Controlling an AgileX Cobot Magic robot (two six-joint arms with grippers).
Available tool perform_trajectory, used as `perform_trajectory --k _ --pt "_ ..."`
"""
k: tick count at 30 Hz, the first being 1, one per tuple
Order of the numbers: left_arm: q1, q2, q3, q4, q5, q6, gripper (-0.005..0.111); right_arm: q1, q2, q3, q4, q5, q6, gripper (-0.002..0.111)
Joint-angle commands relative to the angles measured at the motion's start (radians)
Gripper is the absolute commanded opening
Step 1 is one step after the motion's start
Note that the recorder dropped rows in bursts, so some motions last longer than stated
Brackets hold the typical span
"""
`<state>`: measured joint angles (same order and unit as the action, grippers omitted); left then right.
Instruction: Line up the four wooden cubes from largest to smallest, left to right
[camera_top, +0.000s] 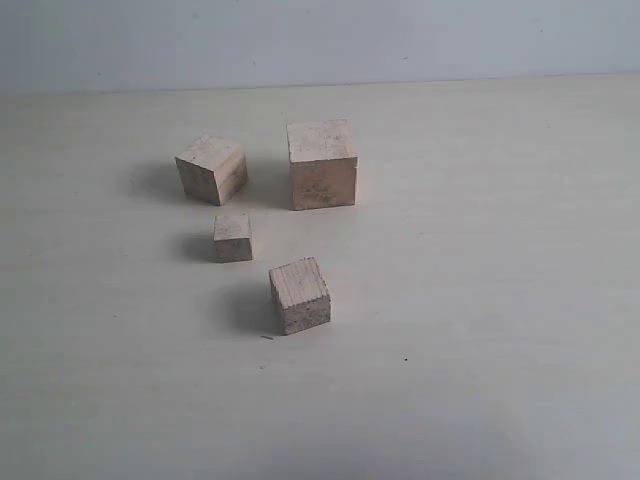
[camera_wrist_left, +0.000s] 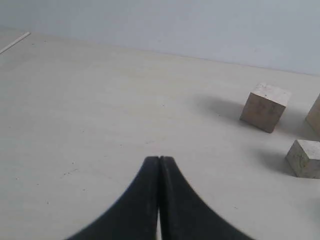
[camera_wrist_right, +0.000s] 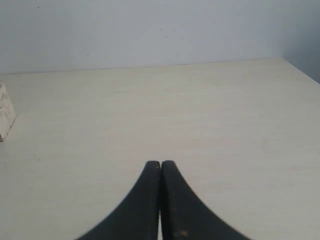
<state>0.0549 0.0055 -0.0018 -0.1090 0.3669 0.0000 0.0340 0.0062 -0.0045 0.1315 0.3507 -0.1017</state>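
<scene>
Four pale wooden cubes stand loosely grouped on the table. The largest cube is at the back, with a turned, somewhat smaller cube to its left. The smallest cube sits in front of that one, and a mid-sized cube stands nearest. Neither gripper shows in the exterior view. My left gripper is shut on nothing, well apart from the turned cube and the smallest cube. My right gripper is shut and empty; part of one cube shows at the frame's edge, which one I cannot tell.
The pale table runs back to a plain bluish wall. In the right wrist view the table's side edge shows. A thin pale strip lies at the table's far side in the left wrist view.
</scene>
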Motion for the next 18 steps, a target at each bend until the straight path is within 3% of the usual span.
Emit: perform_trajectory --k 1,10,18 --pt "-0.005 -0.006 0.002 0.000 -0.006 0.000 0.000 0.001 -0.006 0.005 -0.002 -0.010 -0.002 0.000" --pt "-0.005 -0.006 0.002 0.000 -0.006 0.000 0.000 0.001 -0.006 0.005 -0.002 -0.043 -0.002 0.000" --pt "-0.005 -0.006 0.002 0.000 -0.006 0.000 0.000 0.001 -0.006 0.005 0.053 -0.453 -0.002 0.000"
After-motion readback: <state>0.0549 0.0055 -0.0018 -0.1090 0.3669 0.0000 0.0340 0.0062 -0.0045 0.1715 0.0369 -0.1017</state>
